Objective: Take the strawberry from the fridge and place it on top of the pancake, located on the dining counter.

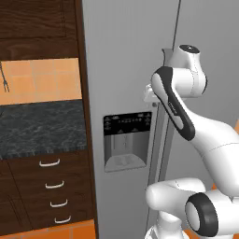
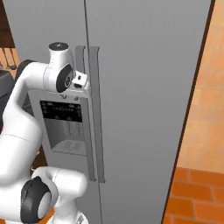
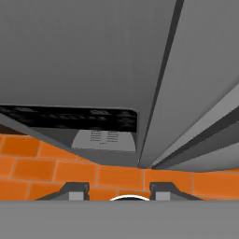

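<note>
the fridge (image 1: pixel 126 70) stands tall and grey with both doors closed, its seam running straight down between two long vertical handles (image 2: pixel 99 113). the black-panelled water dispenser (image 1: pixel 127 140) sits in the left door, a lit control strip above a recessed tray. to the fridge's left, a dark wood cabinet (image 1: pixel 46 186) carries four curved drawer pulls under a dark speckled worktop (image 1: pixel 42 128), with orange wall tiles above. orange floor tiles (image 2: pixel 192 197) show at the fridge's right foot.

the white arm (image 1: pixel 205 135) reaches up and bends toward the door seam, the hand close against the handles at upper dispenser height. the gripper (image 3: pixel 119 192) looks along the door face toward the floor; its two dark fingertips (image 3: pixel 74 191) stand wide apart with nothing seen between them. from the base views the hand is largely masked by the wrist, so contact with a handle cannot be confirmed; the jaws read as open, gripping nothing visible.
</note>
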